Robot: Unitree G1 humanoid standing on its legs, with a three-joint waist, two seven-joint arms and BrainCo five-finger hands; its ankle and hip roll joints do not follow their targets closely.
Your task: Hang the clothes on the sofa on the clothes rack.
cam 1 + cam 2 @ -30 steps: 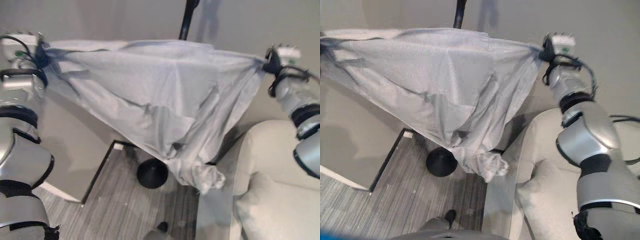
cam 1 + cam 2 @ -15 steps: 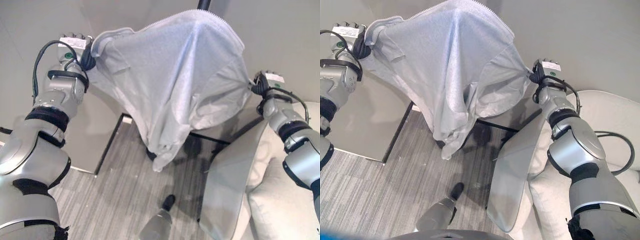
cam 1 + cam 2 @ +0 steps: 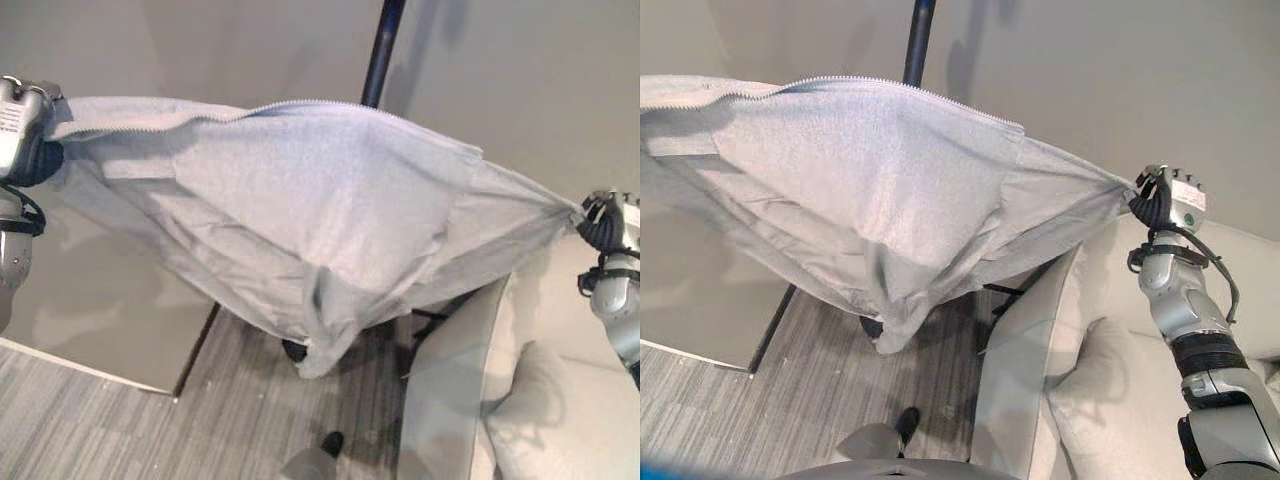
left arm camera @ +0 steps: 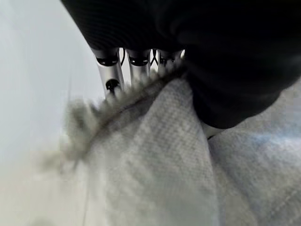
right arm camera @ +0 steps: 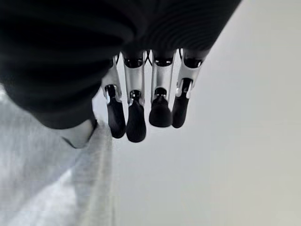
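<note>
Left eye view: a light grey zip-up fabric garment (image 3: 290, 220) hangs stretched in the air between the left hand (image 3: 22, 130) at far left and the right hand (image 3: 603, 222) at right, its middle sagging in front of the dark upright pole of the clothes rack (image 3: 383, 52).
Right eye view: the pale cushioned sofa (image 3: 1110, 390) sits at near right, below the right hand, over the grey striped floor (image 3: 770, 410).
Left wrist view: fingers (image 4: 109, 70) are curled into the garment's bunched edge, clamped on it.
Right wrist view: fingers (image 5: 136, 117) are bent down beside the cloth; the thumb side pinches the garment's corner.
</note>
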